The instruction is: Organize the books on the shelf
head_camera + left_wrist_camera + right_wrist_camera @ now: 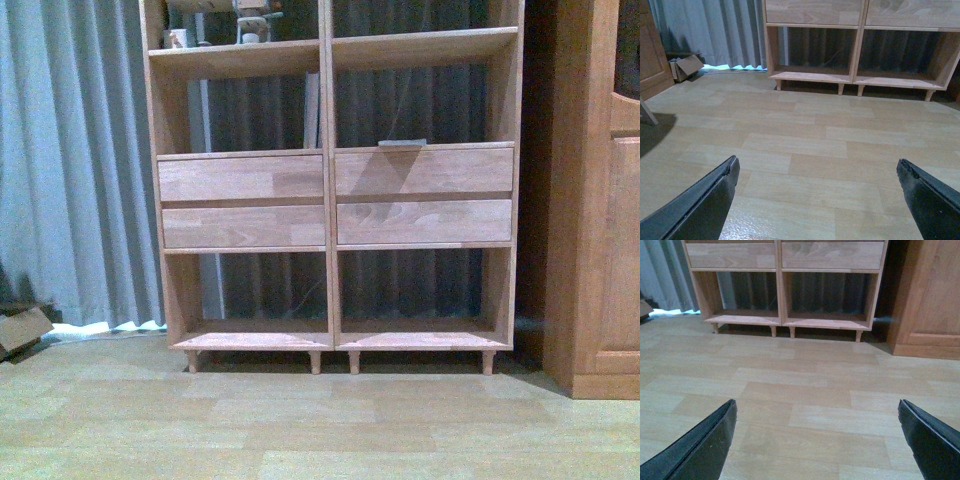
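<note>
The shelf [330,180] stands straight ahead, pale wood in two columns with four drawer fronts. A thin pale book [312,110] stands upright against the middle divider, above the left drawers. A flat greyish book [402,143] lies on the board above the right drawers. Neither arm shows in the front view. My left gripper [816,161] is open over bare floor, with the shelf's bottom bays [855,75] far ahead of it. My right gripper [817,402] is likewise open over the floor, well short of the shelf [782,315]. Nothing lies between either pair of fingers.
A browner panelled cabinet [600,200] stands right beside the shelf [925,300]. Grey curtains [70,160] hang behind and to the left. A cardboard box [685,66] lies on the floor at the left. Small objects [250,22] sit on the upper left board.
</note>
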